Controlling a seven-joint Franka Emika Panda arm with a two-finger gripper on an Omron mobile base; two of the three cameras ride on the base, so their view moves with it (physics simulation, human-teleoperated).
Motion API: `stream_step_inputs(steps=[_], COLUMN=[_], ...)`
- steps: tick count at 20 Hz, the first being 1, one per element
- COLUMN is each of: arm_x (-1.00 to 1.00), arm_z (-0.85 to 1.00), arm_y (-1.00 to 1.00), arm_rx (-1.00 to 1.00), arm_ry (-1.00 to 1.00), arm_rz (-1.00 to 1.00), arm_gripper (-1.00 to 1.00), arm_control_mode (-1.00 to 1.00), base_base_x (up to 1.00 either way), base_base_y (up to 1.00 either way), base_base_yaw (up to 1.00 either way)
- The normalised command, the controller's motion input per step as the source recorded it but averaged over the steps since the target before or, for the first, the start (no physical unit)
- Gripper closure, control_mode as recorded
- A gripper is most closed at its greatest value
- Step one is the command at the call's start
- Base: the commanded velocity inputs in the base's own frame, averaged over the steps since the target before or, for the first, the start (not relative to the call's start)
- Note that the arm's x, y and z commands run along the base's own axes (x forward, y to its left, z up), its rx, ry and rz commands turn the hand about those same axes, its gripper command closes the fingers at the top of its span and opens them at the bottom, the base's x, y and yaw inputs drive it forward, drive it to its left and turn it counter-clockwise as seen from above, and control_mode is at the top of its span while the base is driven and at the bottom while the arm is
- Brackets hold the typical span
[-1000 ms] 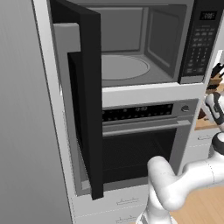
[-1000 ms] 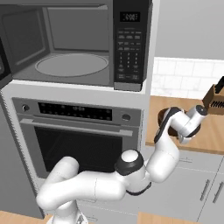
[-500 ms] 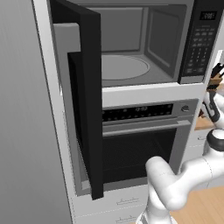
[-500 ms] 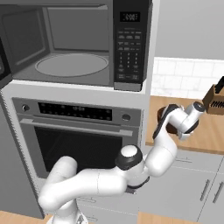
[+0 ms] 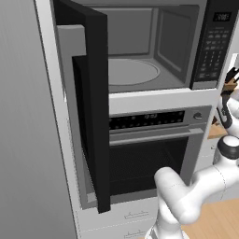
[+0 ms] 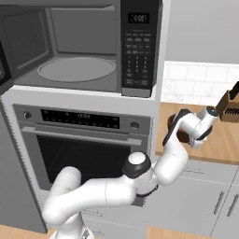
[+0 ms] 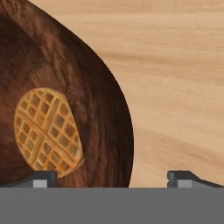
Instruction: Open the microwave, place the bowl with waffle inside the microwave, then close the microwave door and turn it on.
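The round reddish-brown wooden bowl [image 7: 65,100], a golden waffle [image 7: 47,131] lying flat in its bottom, sits on the pale wood bench [image 7: 175,78] to the right of the oven stack. The two dark fingers [image 7: 41,178] are spread wide, one over the bowl's inside and one outside, straddling its near rim without touching it; this looks like the line-up for pinching the wall. Nothing is held. The large black-fronted microwave [image 5: 212,44] stands ready: its wide black door [image 5: 95,116] is swung fully out, baring the grey cavity and round turntable [image 6: 77,69]. The white arm [image 6: 182,140] reaches rightward to the bench.
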Motion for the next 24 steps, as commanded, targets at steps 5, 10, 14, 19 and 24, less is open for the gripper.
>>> stream_step_inputs(steps=[5,10,14,19,24], arm_x=[0.00,0.00,0.00,0.00,-0.05], arm_z=[0.00,0.00,0.00,0.00,0.00], arm_y=[0.00,0.00,0.00,0.00,-0.02], arm_rx=[0.00,0.00,0.00,0.00,0.00], arm_ry=[0.00,0.00,0.00,0.00,0.00], arm_rz=[0.00,0.00,0.00,0.00,0.00], arm_gripper=[1.00,1.00,1.00,1.00,1.00], arm_control_mode=[-1.00,-1.00,-1.00,-1.00,-1.00], base_base_x=[0.00,0.00,0.00,0.00,0.00], base_base_y=[0.00,0.00,0.00,0.00,0.00], base_base_yaw=[0.00,0.00,0.00,0.00,0.00])
